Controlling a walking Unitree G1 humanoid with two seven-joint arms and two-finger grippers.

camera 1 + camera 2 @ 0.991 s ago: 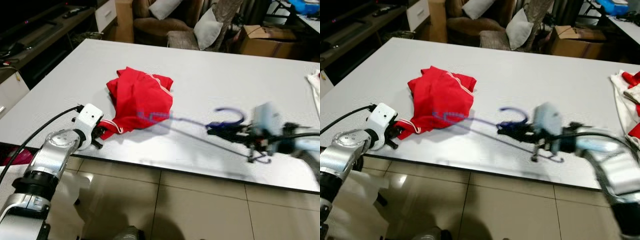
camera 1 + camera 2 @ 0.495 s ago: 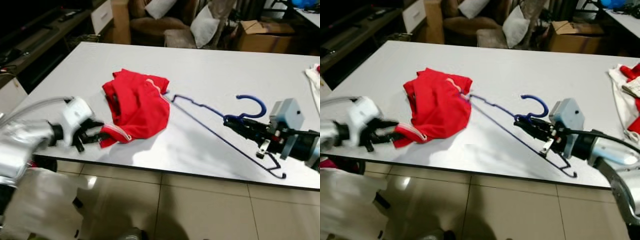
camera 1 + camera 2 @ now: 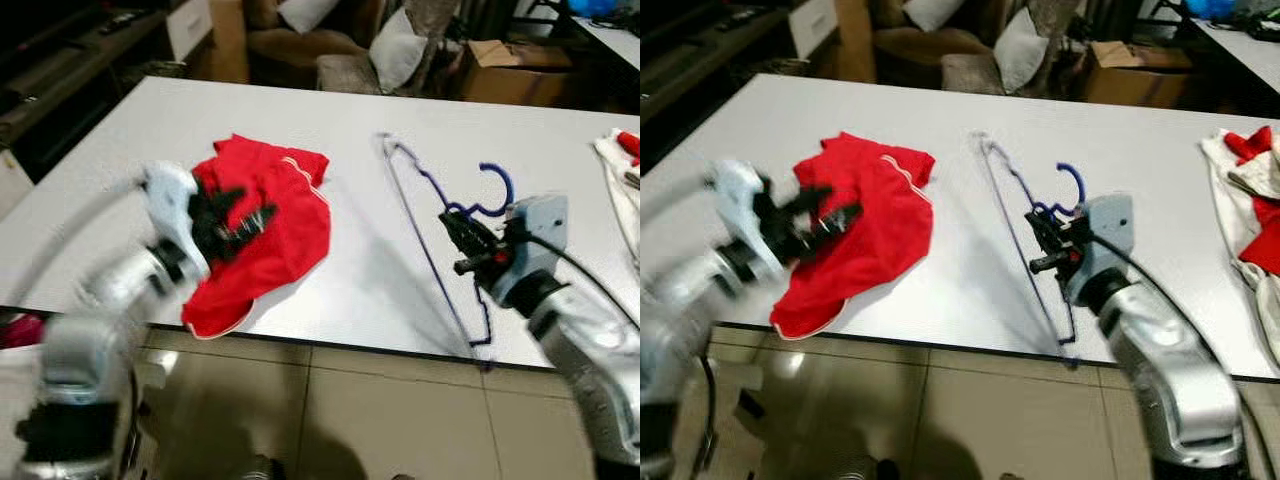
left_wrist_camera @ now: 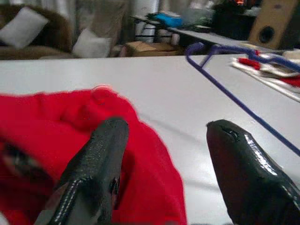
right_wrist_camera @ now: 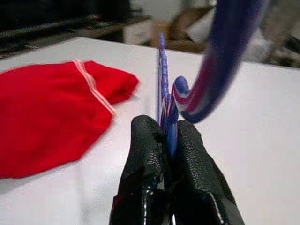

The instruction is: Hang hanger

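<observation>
A crumpled red garment [image 3: 290, 215] lies on the white table [image 3: 330, 110], its lower hem drooping past the front edge. My left gripper [image 3: 245, 220] hovers blurred over the garment; in the left wrist view it [image 4: 166, 126] is open, with the red cloth [image 4: 42, 122] beneath it. My right gripper [image 3: 452, 222] is shut on the neck of a blue wire hanger [image 5: 225, 61], just below the hook. The hanger runs across the table to the right of the garment, apart from it.
White and red clothes [image 3: 1250, 200] lie at the table's right edge. Behind the table are a sofa with cushions [image 3: 350, 40] and a cardboard box [image 3: 510, 70]. Tiled floor [image 3: 330, 410] lies in front of the table.
My left gripper let go of the garment's hem and rose over the cloth. My right gripper swung the hanger off the garment, so it now points toward the far side.
</observation>
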